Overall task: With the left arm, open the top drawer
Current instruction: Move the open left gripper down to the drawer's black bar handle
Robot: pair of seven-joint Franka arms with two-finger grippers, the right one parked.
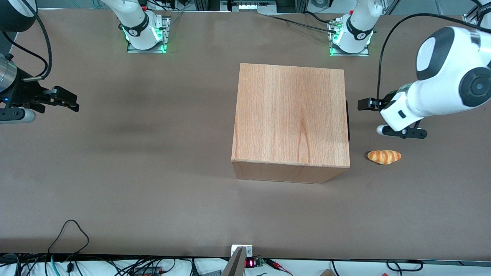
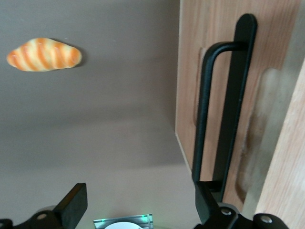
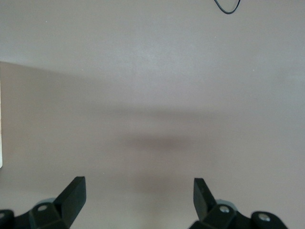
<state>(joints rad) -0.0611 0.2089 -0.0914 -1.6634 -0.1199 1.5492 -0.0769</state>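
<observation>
End effector point(image 2: 138, 205) of the left arm point(image 1: 441, 92) hovers released in front of the closed top drawer point(image 2: 224, 95); one finger seems beside its handle point(image 2: 224, 109), whose long axis runs crosswise to the pull.

Tool point(image 2: 138, 205) and handle point(image 2: 224, 105) partly cropped.
</observation>
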